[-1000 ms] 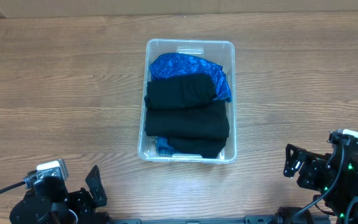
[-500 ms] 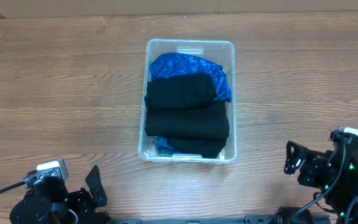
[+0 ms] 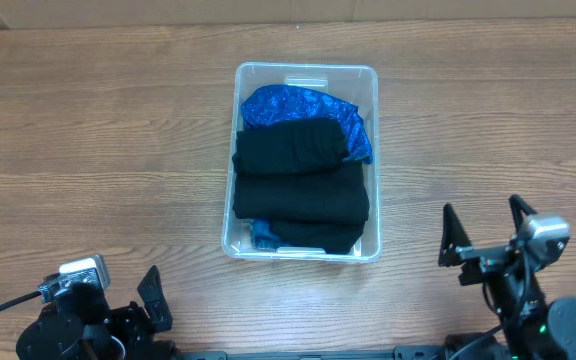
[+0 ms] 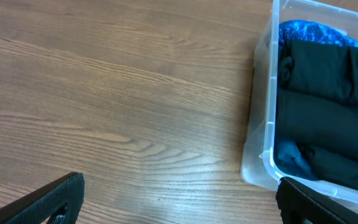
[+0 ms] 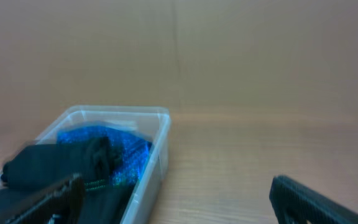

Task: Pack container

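Observation:
The clear container (image 3: 374,160) stands in the middle of the table. It holds folded black garments (image 3: 300,185) and a shiny blue one (image 3: 298,105) at its far end. It also shows in the left wrist view (image 4: 263,134) and in the right wrist view (image 5: 160,140). My left gripper (image 3: 148,300) is open and empty at the near left edge, apart from the container. My right gripper (image 3: 483,230) is open and empty at the near right, right of the container. The container's bottom label is hidden under the clothes.
The wooden table (image 3: 98,150) spreads bare on both sides of the container. A cardboard wall (image 5: 179,50) rises behind the table's far edge.
My right arm has swung and lifted, so its open fingers now point toward the far side, nearer the container. The left arm and the container have not moved.

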`<state>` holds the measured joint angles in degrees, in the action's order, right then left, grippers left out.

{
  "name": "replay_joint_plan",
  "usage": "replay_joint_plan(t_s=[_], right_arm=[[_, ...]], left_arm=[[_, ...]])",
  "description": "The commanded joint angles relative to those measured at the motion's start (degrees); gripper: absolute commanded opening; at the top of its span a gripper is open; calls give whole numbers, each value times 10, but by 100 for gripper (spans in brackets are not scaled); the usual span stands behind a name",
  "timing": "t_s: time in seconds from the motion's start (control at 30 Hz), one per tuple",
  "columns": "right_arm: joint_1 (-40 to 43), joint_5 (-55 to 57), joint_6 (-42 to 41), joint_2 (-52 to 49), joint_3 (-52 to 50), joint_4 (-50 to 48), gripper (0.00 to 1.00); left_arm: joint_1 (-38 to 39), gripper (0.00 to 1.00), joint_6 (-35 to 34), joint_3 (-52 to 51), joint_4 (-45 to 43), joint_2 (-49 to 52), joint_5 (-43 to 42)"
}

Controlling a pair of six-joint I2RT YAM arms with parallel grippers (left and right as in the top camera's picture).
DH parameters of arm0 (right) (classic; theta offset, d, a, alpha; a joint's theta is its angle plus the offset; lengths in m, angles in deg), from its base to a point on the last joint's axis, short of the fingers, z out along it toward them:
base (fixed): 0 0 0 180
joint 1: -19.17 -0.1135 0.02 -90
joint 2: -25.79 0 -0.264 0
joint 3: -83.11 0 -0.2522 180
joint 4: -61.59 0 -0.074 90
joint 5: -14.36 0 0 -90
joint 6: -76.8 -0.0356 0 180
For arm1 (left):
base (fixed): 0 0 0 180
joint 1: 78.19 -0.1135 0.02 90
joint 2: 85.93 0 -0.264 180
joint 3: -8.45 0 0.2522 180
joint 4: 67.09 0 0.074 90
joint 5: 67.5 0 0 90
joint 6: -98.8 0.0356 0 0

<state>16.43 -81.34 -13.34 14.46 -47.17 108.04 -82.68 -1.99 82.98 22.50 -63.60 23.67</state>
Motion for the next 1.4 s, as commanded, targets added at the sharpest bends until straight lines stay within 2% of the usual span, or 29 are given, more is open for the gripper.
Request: replay_joint_plan(t_s=[0.0,0.17,0.33,0.5,1.37], right_arm=[[-21,-5,9,68,-105,-93,100],[-35,-44,67,106,-233,-235,100],[-35,-49,68,112,-331,-323,100],[-35,-43,68,112,-355,-288,100],[-35,-43,68,112,-355,-290,100]], left_arm=[[0,100,-10,0,-2,-3,7],[0,100,-10,0,-2,-3,7],[0,100,-10,0,-2,-3,7],[0,100,-10,0,-2,-3,7],[0,100,-10,0,-2,-3,7]])
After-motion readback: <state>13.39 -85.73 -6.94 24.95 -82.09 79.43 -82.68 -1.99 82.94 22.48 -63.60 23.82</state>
